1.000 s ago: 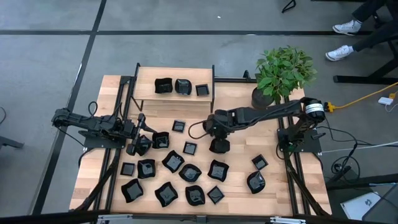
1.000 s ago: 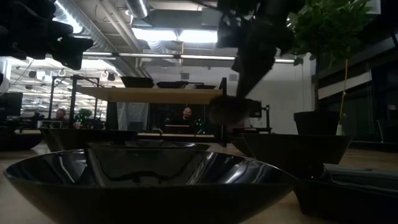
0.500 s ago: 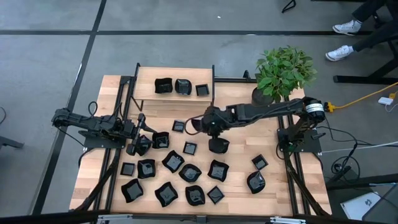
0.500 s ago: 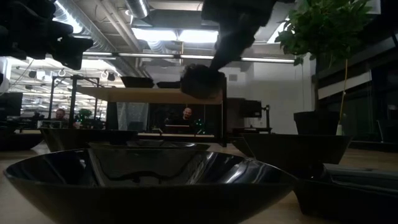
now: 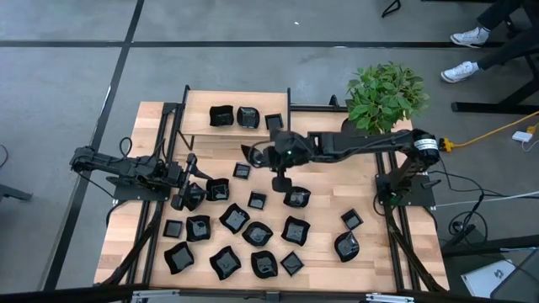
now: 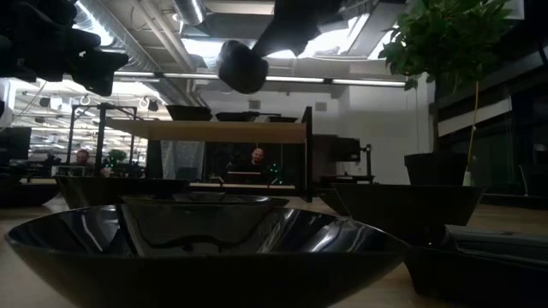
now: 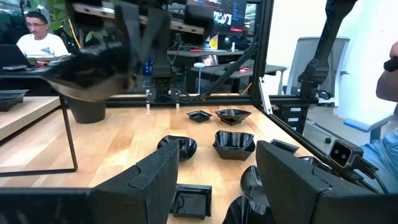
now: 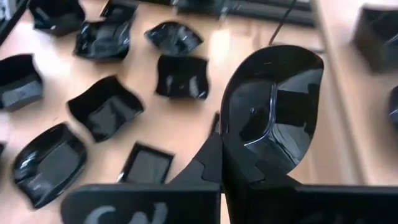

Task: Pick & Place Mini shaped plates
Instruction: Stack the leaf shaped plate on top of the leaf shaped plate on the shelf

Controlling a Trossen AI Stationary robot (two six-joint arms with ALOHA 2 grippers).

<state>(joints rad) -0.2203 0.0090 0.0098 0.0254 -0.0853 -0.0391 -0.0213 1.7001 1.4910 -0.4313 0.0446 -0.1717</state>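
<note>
Reaching across the wooden surface [image 5: 396,269] from above, right end effector [image 5: 253,156] clamped on one black mini plate [image 5: 249,152] beside the raised shelf [image 5: 195,114]; left end effector [image 5: 187,197] parted, empty. Seen low: plate [image 6: 242,66] aloft. Right wrist: plate [image 8: 273,109] pinched upright above scattered dishes [image 8: 106,106].

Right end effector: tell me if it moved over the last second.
Yes. The right end effector, shut on a plate, moved from mid-table toward the shelf.
</note>
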